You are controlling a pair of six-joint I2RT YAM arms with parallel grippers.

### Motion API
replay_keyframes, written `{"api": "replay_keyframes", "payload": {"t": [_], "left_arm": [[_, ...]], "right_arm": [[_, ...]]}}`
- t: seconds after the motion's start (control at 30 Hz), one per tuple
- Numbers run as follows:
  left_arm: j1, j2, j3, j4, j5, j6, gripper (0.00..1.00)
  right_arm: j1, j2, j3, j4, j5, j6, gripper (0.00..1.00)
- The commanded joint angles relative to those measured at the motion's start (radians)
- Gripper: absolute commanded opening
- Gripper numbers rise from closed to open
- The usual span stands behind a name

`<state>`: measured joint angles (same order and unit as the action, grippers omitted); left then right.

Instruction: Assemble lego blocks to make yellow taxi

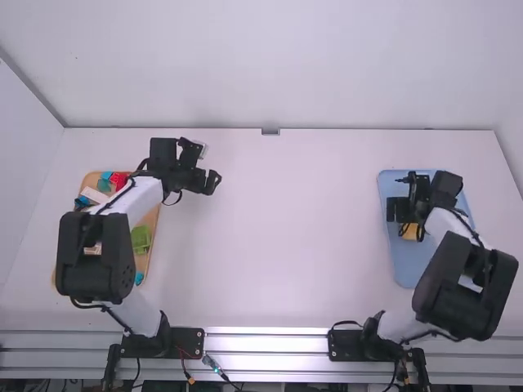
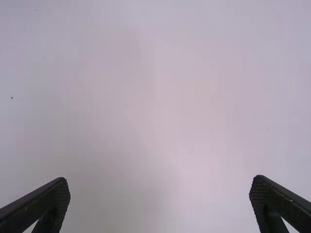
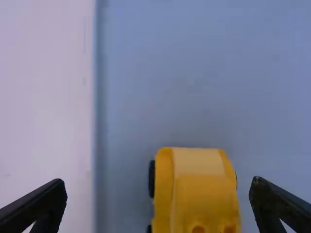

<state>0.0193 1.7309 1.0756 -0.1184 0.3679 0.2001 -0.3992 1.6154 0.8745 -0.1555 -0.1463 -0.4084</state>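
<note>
High view: taxi [image 1: 410,232] on blue tray [image 1: 408,268], white table's [image 1: 278,237] three o'clock.
Right gripper [image 3: 158,188]: spread over taxi; we judge placement done, retreat next.
Left gripper [image 2: 160,187]: spread, empty.

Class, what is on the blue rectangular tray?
A yellow toy vehicle with black wheels. The right arm covers part of the tray; what lies beneath cannot be seen.
</note>
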Motion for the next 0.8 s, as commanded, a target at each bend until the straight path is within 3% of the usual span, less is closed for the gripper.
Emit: {"api": "replay_keyframes", "payload": {"t": [0.0,0.17,0.6,0.77], "left_arm": [[-0.026,-0.058,0.009,-0.004,-0.019,-0.010,0.99],[-0.048,-0.137,0.009,-0.021,-0.019,-0.009,0.99],[-0.052,-0.526,0.009,-0.169,-0.018,-0.010,0.99],[-0.044,-0.607,0.001,-0.161,-0.026,-0.017,0.98]], "right_arm": [[0.048,-0.107,0.011,-0.028,0.016,0.019,0.99],[0.133,-0.240,0.011,-0.073,0.017,0.019,0.99],[0.406,-0.563,0.011,-0.077,0.021,-0.049,0.99],[0.449,-0.620,0.003,-0.077,0.028,-0.159,0.98]]}}
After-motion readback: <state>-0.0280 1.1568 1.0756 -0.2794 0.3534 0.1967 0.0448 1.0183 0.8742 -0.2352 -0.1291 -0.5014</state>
